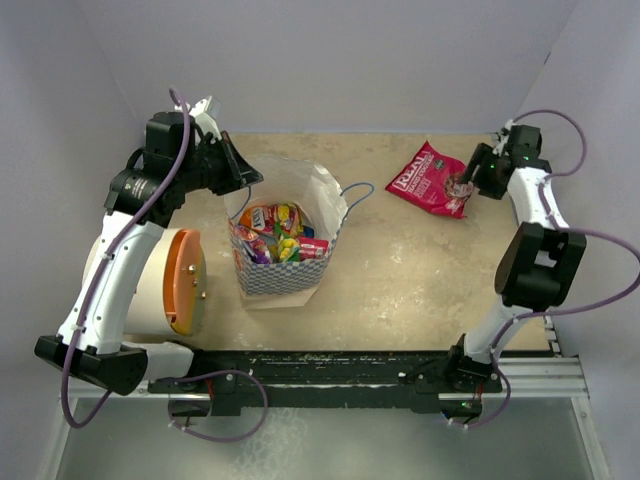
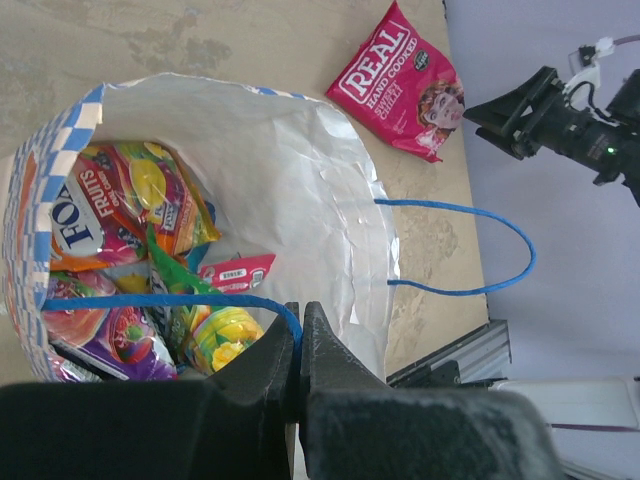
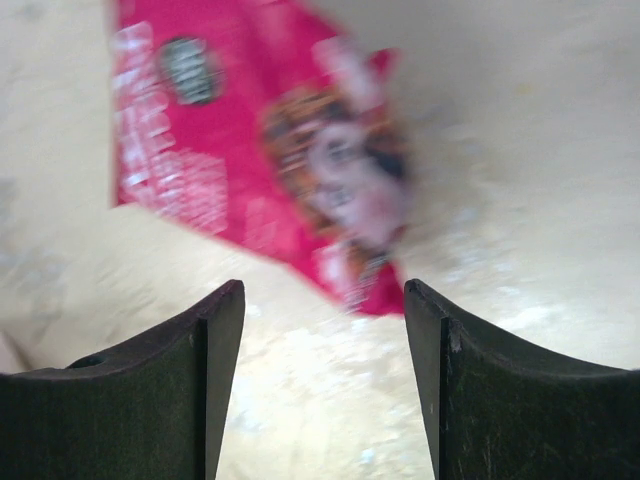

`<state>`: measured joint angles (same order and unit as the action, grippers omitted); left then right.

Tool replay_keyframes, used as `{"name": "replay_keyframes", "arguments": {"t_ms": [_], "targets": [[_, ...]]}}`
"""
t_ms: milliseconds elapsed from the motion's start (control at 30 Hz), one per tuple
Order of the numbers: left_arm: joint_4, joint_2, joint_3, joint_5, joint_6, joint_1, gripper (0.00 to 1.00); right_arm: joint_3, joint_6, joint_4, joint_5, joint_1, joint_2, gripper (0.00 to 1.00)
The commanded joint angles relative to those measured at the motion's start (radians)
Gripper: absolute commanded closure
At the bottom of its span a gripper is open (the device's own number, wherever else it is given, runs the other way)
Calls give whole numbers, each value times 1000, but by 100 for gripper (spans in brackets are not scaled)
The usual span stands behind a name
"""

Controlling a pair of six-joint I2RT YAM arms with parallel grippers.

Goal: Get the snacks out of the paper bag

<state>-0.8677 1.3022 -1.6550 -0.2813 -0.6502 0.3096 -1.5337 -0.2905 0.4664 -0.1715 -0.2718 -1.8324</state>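
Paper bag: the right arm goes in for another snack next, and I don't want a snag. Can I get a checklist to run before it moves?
1. Right gripper free: fingers apart, nothing between them. Ok.
2. Red packet out of the way: it lies on the table, outside the bag. Ok.
3. Paper bag upright, mouth open. Ok.
4. Left gripper steadying the bag: fingers shut at the rim, by a blue cord handle. Ok.
5. Bag emptied: several snacks are inside. Not ok.
6. Other handle out of the entry path: it loops out on the right arm's side. Cannot tell.
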Motion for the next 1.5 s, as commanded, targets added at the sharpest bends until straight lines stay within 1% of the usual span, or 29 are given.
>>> {"name": "replay_keyframes", "arguments": {"t_ms": [0, 133, 267, 433, 567, 633, 700, 767, 833, 1000, 1133, 1233, 1333, 1467], "targets": [[80, -56, 30, -5, -49, -4, 100, 120, -63, -19, -131, 196, 156, 33], [86, -69, 41, 1, -61, -3, 100, 212, -127, -37, -198, 373, 251, 33], [91, -84, 60, 10, -69, -4, 100, 229, -167, -2, -225, 508, 318, 33], [99, -99, 74, 18, -81, -3, 100, 225, -225, 32, -347, 603, 396, 34], [107, -105, 73, 15, -83, -2, 100, 207, -222, 90, -457, 617, 441, 36], [112, -109, 75, 11, -83, -3, 100, 161, -212, 149, -420, 641, 434, 37], [118, -115, 83, 13, -83, -4, 100, 154, -234, 156, -437, 645, 454, 37], [131, -125, 95, 17, -88, -4, 100, 144, -289, 98, -401, 642, 484, 37], [149, -134, 108, 17, -93, -4, 100, 103, -296, 98, -334, 641, 502, 35], [176, -141, 122, 3, -102, -3, 100, 4, -346, 129, -300, 642, 459, 35], [189, -144, 126, -12, -95, -3, 100, 27, -426, 59, -381, 647, 446, 36], [191, -147, 127, -16, -87, -2, 100, 8, -426, 75, -432, 649, 426, 37], [193, -151, 126, -19, -75, -3, 100, -26, -422, 96, -433, 649, 425, 37], [203, -155, 126, -24, -74, -4, 100, -33, -469, 64, -424, 649, 452, 36]]}}
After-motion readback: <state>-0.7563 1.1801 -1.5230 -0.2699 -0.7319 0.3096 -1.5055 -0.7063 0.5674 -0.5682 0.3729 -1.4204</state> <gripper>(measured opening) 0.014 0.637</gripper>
